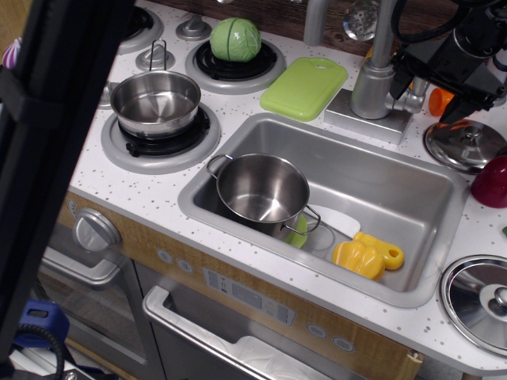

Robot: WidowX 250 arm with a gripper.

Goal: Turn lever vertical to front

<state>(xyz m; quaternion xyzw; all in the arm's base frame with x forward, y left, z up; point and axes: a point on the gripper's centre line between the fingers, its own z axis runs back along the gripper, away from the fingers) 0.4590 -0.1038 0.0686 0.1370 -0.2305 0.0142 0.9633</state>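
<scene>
The tap body (371, 89) stands behind the sink, with the tall spout pipe (383, 32) rising from it. A stubby side cylinder (405, 103) sticks out to its right. The lever (417, 89) is a slim silver bar rising from that cylinder, roughly upright. My black gripper (429, 91) hangs at the upper right, open, with one finger (400, 74) left of the lever and the other (459, 105) to its right. I cannot tell whether a finger touches the lever.
The steel sink (396, 198) holds a pot (261, 190) and a yellow toy pepper (366, 255). Another pot (155, 101) sits on a burner. A green board (304, 87), a cabbage (235, 39), lids (466, 142) (479, 297) and a red object (493, 182) are nearby. A dark blurred shape (55, 119) blocks the left.
</scene>
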